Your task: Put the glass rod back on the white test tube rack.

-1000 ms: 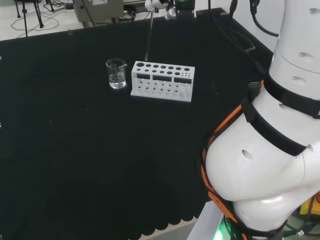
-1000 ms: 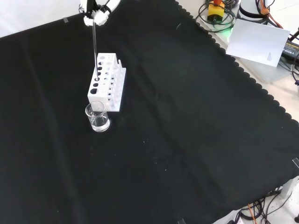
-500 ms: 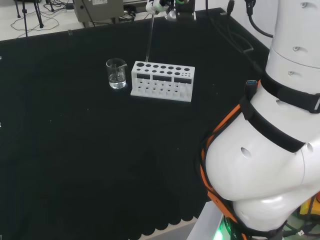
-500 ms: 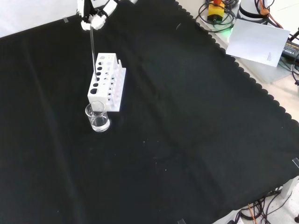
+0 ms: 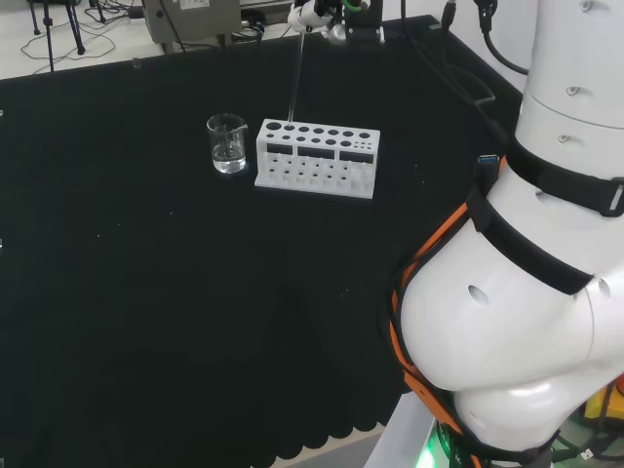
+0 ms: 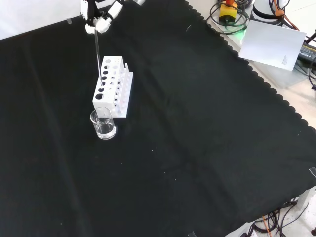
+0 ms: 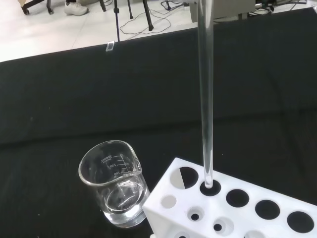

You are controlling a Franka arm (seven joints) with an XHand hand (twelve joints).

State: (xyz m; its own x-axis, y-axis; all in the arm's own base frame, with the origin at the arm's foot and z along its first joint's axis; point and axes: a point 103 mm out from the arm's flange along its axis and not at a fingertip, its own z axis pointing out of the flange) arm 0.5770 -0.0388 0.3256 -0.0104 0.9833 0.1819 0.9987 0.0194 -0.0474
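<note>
The hand (image 6: pixel 97 19) is cut off at the front view's top edge, and the glass rod (image 7: pixel 205 94) leaves the wrist view before its gripped end.

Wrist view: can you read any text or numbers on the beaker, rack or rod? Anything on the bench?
Beaker: white scale marks and small figures, too small to read.
White test tube rack: no print.
Glass rod: no print.
Paper sheet, front view: a tiny mark, unreadable.
</note>
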